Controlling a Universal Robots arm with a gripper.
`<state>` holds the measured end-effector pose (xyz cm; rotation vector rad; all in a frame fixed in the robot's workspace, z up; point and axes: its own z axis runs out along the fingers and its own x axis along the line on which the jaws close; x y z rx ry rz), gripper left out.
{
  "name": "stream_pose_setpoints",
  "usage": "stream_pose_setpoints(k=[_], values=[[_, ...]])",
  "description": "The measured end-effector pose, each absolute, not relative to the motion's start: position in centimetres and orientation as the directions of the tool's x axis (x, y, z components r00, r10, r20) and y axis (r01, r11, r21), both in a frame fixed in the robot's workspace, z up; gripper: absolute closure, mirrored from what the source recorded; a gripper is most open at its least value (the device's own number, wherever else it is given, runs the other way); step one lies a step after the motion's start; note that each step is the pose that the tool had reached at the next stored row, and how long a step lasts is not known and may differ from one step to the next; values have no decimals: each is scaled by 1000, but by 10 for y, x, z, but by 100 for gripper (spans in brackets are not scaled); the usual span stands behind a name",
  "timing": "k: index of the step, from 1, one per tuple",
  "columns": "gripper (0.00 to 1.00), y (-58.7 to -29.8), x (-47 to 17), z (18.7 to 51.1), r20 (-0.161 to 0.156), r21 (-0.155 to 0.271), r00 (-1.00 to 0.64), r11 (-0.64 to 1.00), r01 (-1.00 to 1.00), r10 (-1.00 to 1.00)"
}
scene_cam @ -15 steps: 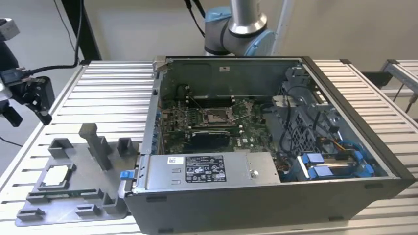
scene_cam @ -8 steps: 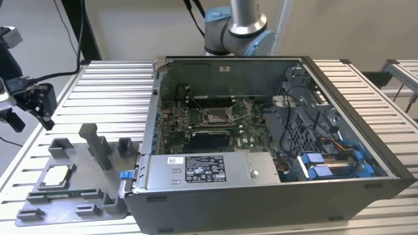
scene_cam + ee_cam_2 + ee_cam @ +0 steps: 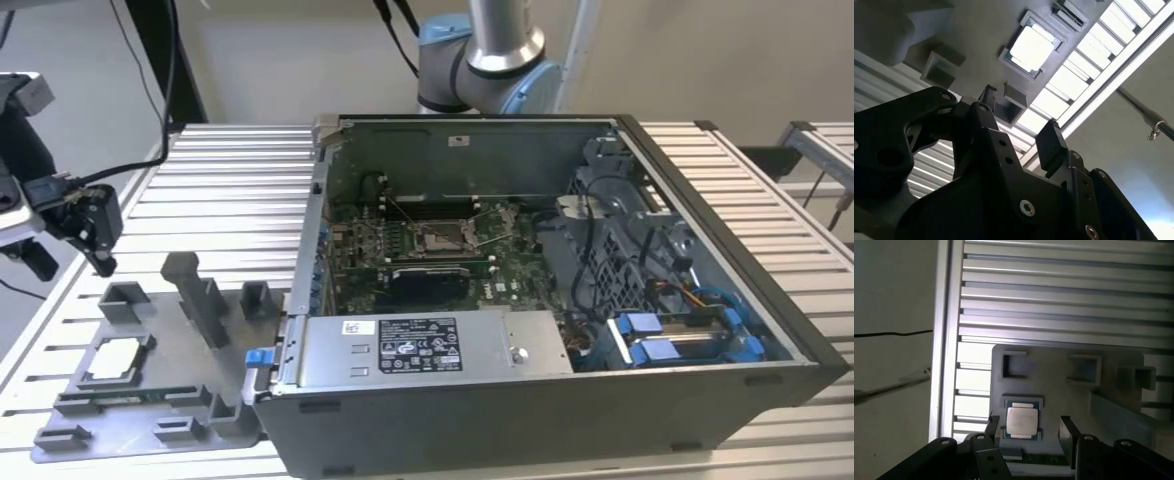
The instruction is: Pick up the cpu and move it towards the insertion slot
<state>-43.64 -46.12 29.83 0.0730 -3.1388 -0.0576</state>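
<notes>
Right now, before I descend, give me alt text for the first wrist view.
The cpu lies flat in a grey tray, untouched, seen between the two fingers of the open gripper. The tray sits on a slatted table.

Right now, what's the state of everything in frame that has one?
cpu: seated in the grey fixture pocket, not gripped.
claw: open, empty, hovering above the cpu.
insertion slot: empty, centre exposed.
computer case: lying on its side, open on top.
memory stick: lying in the grey fixture, untouched.
</notes>
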Motion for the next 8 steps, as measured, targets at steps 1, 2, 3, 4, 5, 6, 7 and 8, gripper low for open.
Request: stream_pose_setpoints(k=[1,2,3,4,5,6,7,8], values=[[0,-461,-436,297,1,36,-999,998,-47,-47],[0,-462,-437,295,1,36,-999,998,-47,-47],[0,-462,-437,293,1,36,-999,998,-47,-47],[0,-463,-437,291,1,35,-999,998,-47,-47],[0,-463,-437,290,1,35,-999,998,-47,-47],[0,-463,-437,288,1,34,-999,998,-47,-47],[0,-463,-438,287,1,32,-999,998,-47,-47],[0,-463,-438,286,1,31,-999,998,-47,-47]])
